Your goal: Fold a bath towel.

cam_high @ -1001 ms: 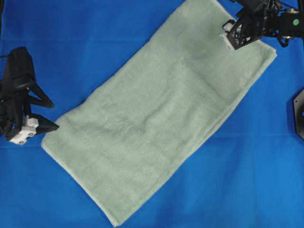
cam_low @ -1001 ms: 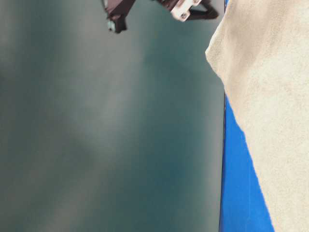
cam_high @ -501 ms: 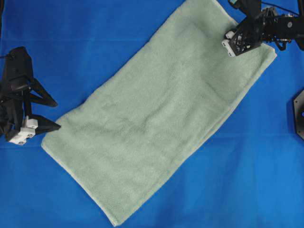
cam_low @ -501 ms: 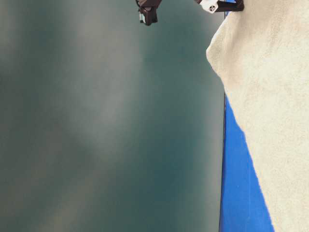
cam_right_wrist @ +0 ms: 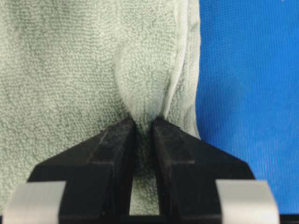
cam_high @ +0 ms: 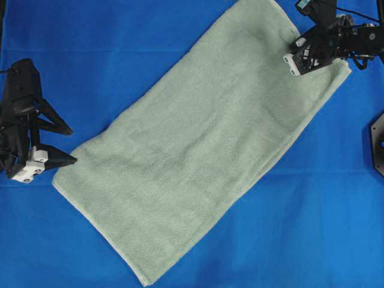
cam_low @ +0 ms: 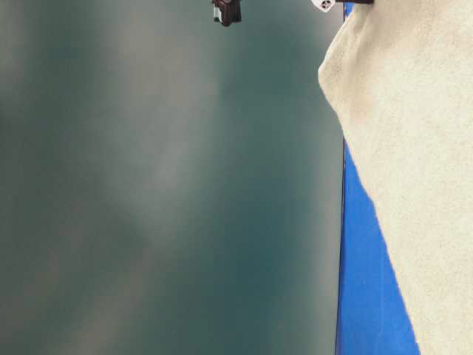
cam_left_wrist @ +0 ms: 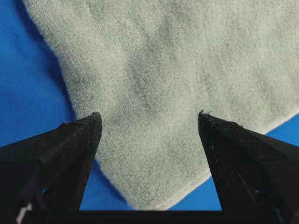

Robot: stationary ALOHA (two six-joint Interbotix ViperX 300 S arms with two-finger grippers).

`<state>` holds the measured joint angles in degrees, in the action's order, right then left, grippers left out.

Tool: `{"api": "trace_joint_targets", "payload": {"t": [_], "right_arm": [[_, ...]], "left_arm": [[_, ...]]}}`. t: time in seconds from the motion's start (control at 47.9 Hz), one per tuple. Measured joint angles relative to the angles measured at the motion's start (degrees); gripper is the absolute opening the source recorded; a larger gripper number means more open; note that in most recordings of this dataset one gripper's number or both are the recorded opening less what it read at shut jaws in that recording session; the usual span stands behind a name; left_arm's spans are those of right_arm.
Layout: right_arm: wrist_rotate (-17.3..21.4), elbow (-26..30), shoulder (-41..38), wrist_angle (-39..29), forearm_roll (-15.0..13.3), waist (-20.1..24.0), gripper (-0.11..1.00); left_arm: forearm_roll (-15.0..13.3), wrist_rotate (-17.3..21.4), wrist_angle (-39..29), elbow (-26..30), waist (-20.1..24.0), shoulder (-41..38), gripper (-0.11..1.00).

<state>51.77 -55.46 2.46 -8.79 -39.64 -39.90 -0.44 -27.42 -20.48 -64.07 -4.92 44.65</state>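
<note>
The bath towel (cam_high: 204, 144), pale sage green, lies flat and diagonal on the blue cloth, from lower left to upper right. My right gripper (cam_high: 295, 55) sits at its upper right end. In the right wrist view it (cam_right_wrist: 144, 119) is shut on a raised pinch of the towel (cam_right_wrist: 60, 70) next to the hemmed edge. My left gripper (cam_high: 73, 145) hovers over the towel's lower left corner. The left wrist view shows it (cam_left_wrist: 148, 114) open, its fingertips (cam_left_wrist: 88, 128) straddling that corner of the towel (cam_left_wrist: 163, 70) without holding it. The table-level view shows a pale stretch of towel (cam_low: 414, 148).
The blue cloth surface (cam_high: 300, 228) spreads around the towel on all sides. A black fixture (cam_high: 378, 144) pokes in at the right edge. Dark arm parts (cam_low: 227, 11) show at the top of the table-level view.
My right gripper has come down onto the towel's upper right end and closed on a pinch of fabric. The left gripper has stayed open and still.
</note>
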Motion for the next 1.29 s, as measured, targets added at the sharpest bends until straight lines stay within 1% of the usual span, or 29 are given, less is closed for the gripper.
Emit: {"api": "trace_joint_targets", "payload": {"t": [0.125,0.209,0.271,0.375,0.48,0.605,0.73,0.793,0.897,1.064,1.147,1.293], "right_arm": [[0.0,-0.2,3.8,-1.7,1.8,3.7,0.16],[0.0,1.1,7.0,-3.5,3.5,7.9,0.16],[0.4,2.7,8.9,-6.4,5.1,11.6,0.16],[1.2,5.8,9.8,-10.9,6.9,17.5,0.16],[4.1,8.7,8.2,-13.6,7.6,22.8,0.16],[8.2,13.4,3.2,-15.5,7.6,29.2,0.16],[10.8,18.3,-1.9,-17.1,7.6,34.3,0.16],[11.8,20.9,-4.6,-18.2,7.5,36.4,0.16],[14.5,26.0,-9.2,-20.3,7.5,39.6,0.16],[17.3,32.6,-15.3,-23.6,7.5,43.2,0.16],[18.3,34.5,-16.8,-25.0,7.6,44.4,0.16],[18.6,35.0,-17.1,-25.5,7.5,45.1,0.16]], "left_arm": [[-0.1,-0.2,-0.1,0.4,0.0,0.2,0.78],[-0.1,-0.2,0.0,0.7,0.0,0.4,0.78],[-0.1,-0.2,-0.1,1.0,0.1,0.4,0.77],[-0.1,-0.2,-0.1,1.0,0.1,0.3,0.77],[-0.1,0.2,0.0,0.9,0.0,0.2,0.77],[-0.1,0.4,0.0,0.9,0.0,0.2,0.77],[-0.1,0.4,-0.1,0.9,0.0,0.2,0.77],[-0.1,0.5,0.0,0.9,0.1,0.1,0.77],[-0.1,0.7,-0.1,1.0,0.0,0.1,0.77],[-0.1,0.8,0.0,1.0,0.1,0.1,0.77],[0.0,1.0,-0.1,1.0,0.1,0.0,0.77],[0.0,1.1,-0.1,1.0,0.0,0.1,0.77]]}}
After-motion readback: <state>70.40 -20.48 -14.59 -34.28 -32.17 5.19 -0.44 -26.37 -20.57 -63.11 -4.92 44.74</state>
